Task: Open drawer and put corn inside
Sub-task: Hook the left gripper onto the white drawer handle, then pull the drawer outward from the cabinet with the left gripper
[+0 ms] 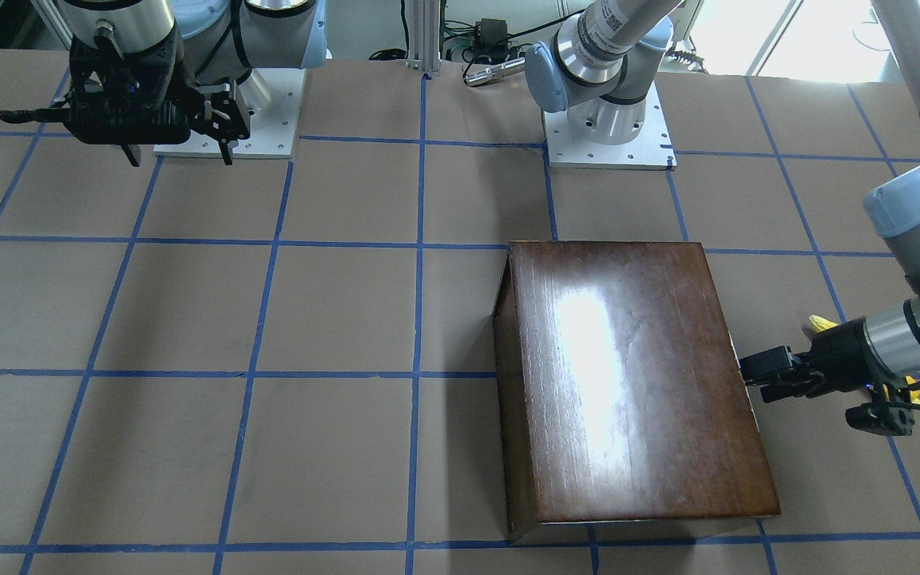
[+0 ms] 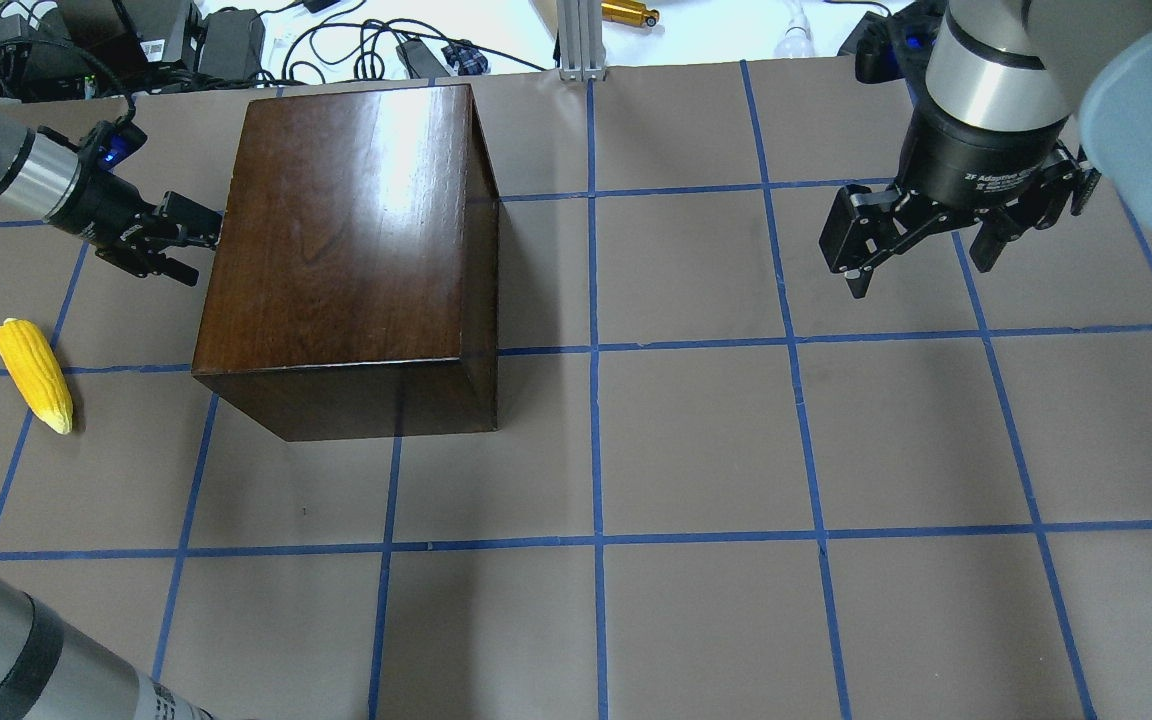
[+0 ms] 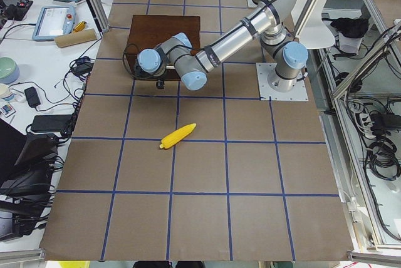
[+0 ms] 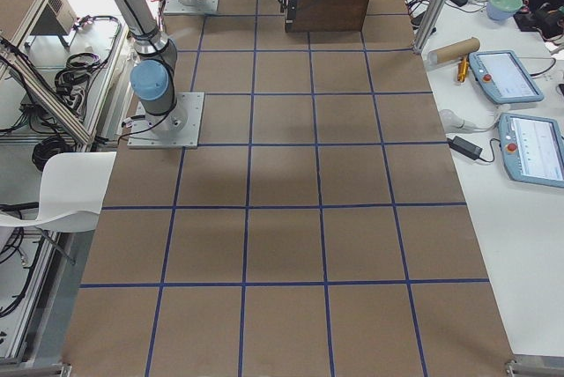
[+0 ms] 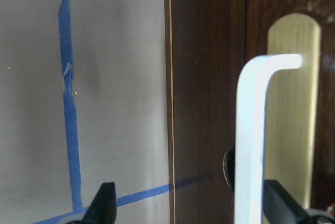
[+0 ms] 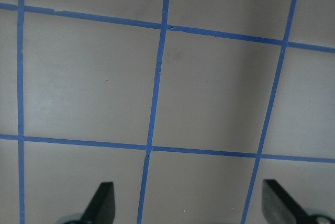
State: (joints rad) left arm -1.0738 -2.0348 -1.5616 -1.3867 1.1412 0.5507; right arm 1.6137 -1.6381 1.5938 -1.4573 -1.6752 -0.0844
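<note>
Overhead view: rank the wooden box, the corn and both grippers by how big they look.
1. wooden box, by far the largest.
2. right gripper, though it hangs nearer the camera, which inflates it.
3. left gripper, clearly larger than the corn.
4. corn, the smallest.

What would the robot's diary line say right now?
left gripper: jaws open, near pull | drawer: shut | corn: on table | right gripper: open, above table
</note>
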